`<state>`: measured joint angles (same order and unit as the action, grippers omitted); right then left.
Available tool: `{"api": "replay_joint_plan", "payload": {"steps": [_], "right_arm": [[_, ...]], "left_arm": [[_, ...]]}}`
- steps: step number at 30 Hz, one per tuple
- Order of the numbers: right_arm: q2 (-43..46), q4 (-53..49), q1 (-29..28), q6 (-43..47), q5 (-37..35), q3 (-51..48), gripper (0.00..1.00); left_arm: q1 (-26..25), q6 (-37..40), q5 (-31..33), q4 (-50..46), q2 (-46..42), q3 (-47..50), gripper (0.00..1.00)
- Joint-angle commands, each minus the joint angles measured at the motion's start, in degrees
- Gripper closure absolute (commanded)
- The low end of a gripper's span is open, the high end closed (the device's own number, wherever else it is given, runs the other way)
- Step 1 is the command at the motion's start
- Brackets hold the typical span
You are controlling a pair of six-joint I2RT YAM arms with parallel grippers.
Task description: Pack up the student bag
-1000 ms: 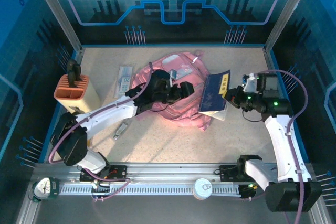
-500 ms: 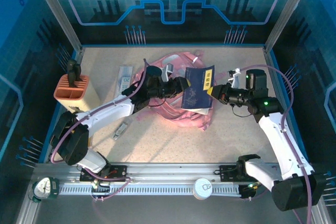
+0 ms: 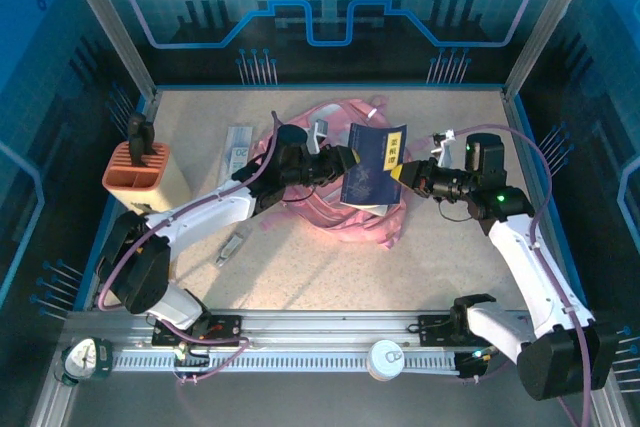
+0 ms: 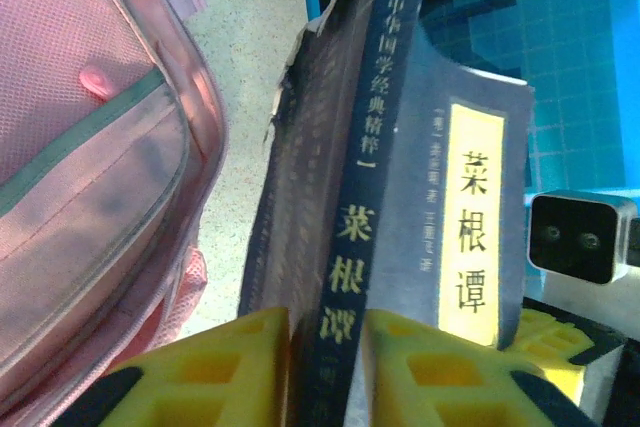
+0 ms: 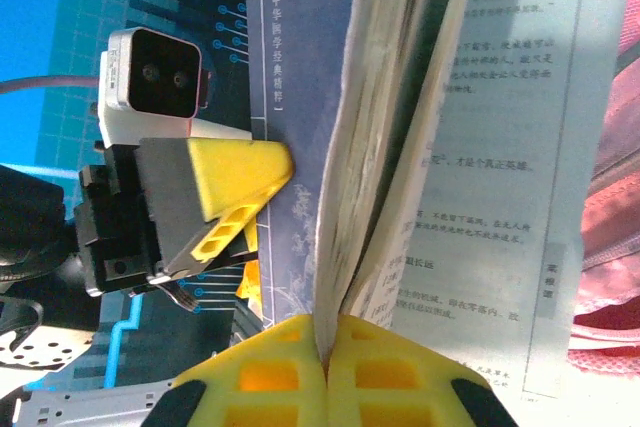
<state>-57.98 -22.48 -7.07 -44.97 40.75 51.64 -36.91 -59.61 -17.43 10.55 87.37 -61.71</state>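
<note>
Both pinch book [image 3: 372,162] — left claw [image 4: 327,347], right claw [image 5: 325,352]; student bag [image 4: 90,177] underneath.

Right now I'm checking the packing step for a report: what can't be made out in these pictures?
Top view: the dark blue paperback book, left hand and right hand cover the soft pink backpack's middle, hiding its opening.
Top view: flat grey items beside the backpack are too small to identify.
Left wrist view: yellow fingers hide the book's lower end.
Right wrist view: the right edge cuts off the backpack.
</note>
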Motion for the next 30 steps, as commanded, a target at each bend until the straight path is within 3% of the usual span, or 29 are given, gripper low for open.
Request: {"api": "replay_joint_plan", "payload": {"steps": [1, 4, 8, 10, 13, 20, 28, 30], "right_arm": [[0.77, 0.56, 0.01, 1.72, 2.73, -0.44, 1.0], [0.75, 0.27, 0.78, 2.15, 3.43, -0.91, 0.96], [1.18, -2.23, 2.83, 3.52, 4.28, -0.92, 0.69], [1.59, -3.8, 4.71, 3.51, 4.71, -0.92, 0.51], [1.57, -4.64, 6.82, 2.46, 6.26, -3.17, 0.32], [0.59, 2.93, 5.37, -4.84, 10.02, -6.02, 0.02], [0.19, 20.44, 2.58, -19.27, 14.79, -7.91, 0.01], [1.41, 19.7, 2.86, -19.06, 14.42, -7.07, 0.06]], "left_arm": [[-0.71, 0.54, -1.11, 1.99, -0.4, -0.84, 0.8], [-0.62, 0.79, -0.69, 0.86, -0.81, -1.51, 0.91], [-0.58, 0.26, 0.41, 0.98, -2.32, -2.57, 0.99], [-0.57, -0.58, 1.03, 2.08, -3.28, -3.08, 1.0], [-0.59, -2.2, 1.77, 4.39, -4.28, -3.56, 1.0], [-2.06, -4.71, 3.83, 10.88, -3.33, -5.35, 1.0], [-2.88, -2.44, 6.88, 8.61, -2.18, -6.84, 1.0], [-2.95, -0.65, 8.28, 5.31, -2.52, -6.75, 1.0]]}}
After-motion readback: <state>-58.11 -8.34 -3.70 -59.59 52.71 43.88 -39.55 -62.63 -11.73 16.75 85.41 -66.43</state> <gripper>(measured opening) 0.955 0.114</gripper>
